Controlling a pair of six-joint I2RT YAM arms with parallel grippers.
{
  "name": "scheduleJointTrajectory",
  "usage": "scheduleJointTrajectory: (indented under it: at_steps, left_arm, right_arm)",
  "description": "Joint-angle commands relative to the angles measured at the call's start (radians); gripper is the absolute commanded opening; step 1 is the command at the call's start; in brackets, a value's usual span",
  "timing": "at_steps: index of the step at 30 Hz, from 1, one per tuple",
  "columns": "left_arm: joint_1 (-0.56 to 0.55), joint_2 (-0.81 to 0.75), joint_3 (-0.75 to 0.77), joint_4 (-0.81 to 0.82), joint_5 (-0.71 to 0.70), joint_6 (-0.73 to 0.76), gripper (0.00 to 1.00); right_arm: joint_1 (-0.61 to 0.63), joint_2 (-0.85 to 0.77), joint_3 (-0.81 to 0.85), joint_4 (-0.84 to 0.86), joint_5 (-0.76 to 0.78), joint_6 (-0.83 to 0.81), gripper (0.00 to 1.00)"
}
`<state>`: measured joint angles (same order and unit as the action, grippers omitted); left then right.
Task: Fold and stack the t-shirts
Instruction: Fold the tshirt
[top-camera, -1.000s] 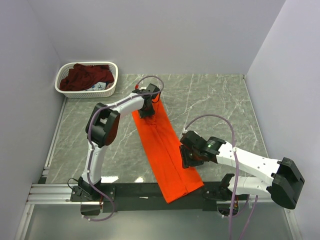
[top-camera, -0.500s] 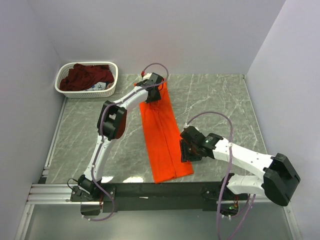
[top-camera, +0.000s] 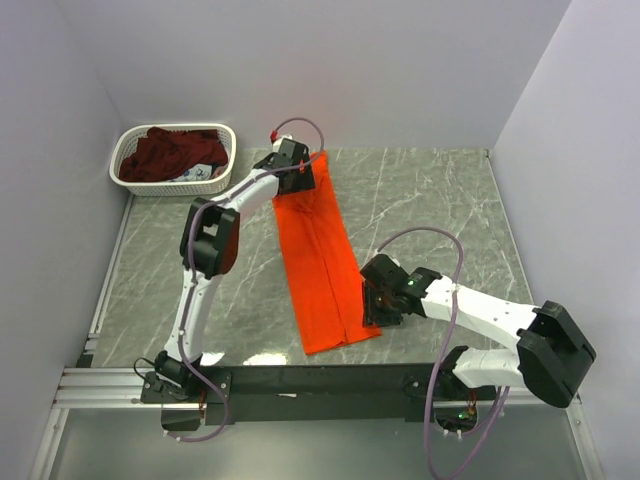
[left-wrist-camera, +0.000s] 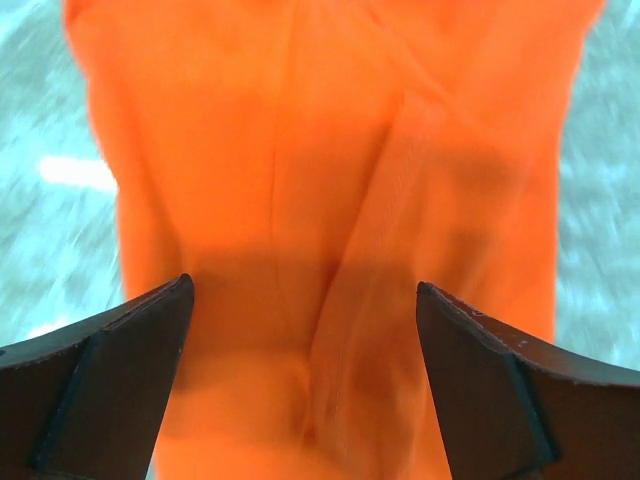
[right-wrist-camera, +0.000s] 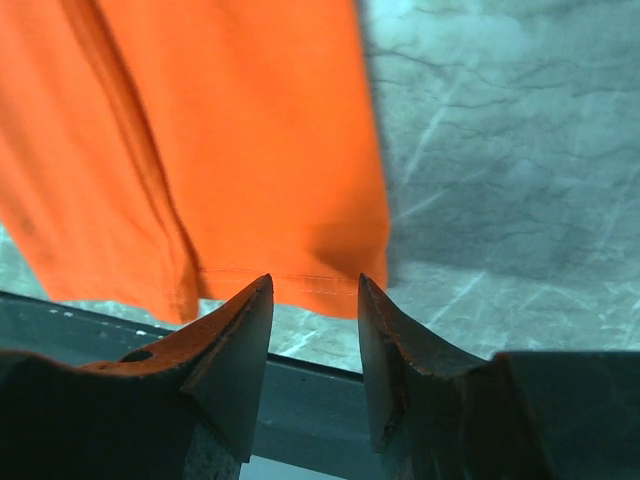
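top external: left gripper (top-camera: 300, 173) has opened, orange t-shirt (top-camera: 322, 262) dragged farther back.

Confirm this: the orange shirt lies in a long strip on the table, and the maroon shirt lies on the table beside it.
One thing is wrong: the maroon shirt lies in the white basket at the far left corner, as the top view shows. The orange shirt does lie in a long strip on the table.

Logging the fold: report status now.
Left end effector open over orange t-shirt far end. Right end effector open by near hem. Shirt flat, nothing blocking.
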<state>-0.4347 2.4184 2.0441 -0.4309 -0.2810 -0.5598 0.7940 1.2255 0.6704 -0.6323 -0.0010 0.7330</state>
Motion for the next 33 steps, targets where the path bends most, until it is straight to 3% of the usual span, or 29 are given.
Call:
scheduleJointTrajectory:
  at_steps: [1,6,13,19,22,28,33]
  left_arm:
    - [-0.028,-0.214,-0.057,0.055,0.013,0.015,0.99]
    - [-0.058,-0.419,-0.2,-0.005,-0.04,-0.096,0.95]
    - [-0.172,-0.645,-0.428,-0.239,-0.11,-0.242,0.92]
    - [-0.291,-0.849,-0.839,-0.273,-0.008,-0.397,0.87]
    - [-0.361,-0.912,-0.961,-0.29,0.048,-0.465,0.86]
    - [-0.476,-0.961,-1.038,-0.371,0.124,-0.565,0.86]
    - [-0.509,-0.966,-1.055,-0.405,0.192,-0.583,0.84]
  right_arm:
    - [-0.019,-0.001,-0.015,0.023,0.01,0.011,0.46]
    - [-0.027,0.034,-0.032,0.043,0.009,0.002,0.45]
    - [-0.045,0.046,-0.057,0.048,0.053,0.003,0.45]
    - [-0.062,0.045,-0.063,0.059,0.044,-0.009,0.45]
    - [-0.062,0.06,-0.072,0.074,0.023,-0.015,0.44]
    - [-0.064,0.077,-0.101,0.065,-0.042,-0.017,0.44]
    - [-0.061,0.072,-0.124,0.034,-0.085,-0.018,0.42]
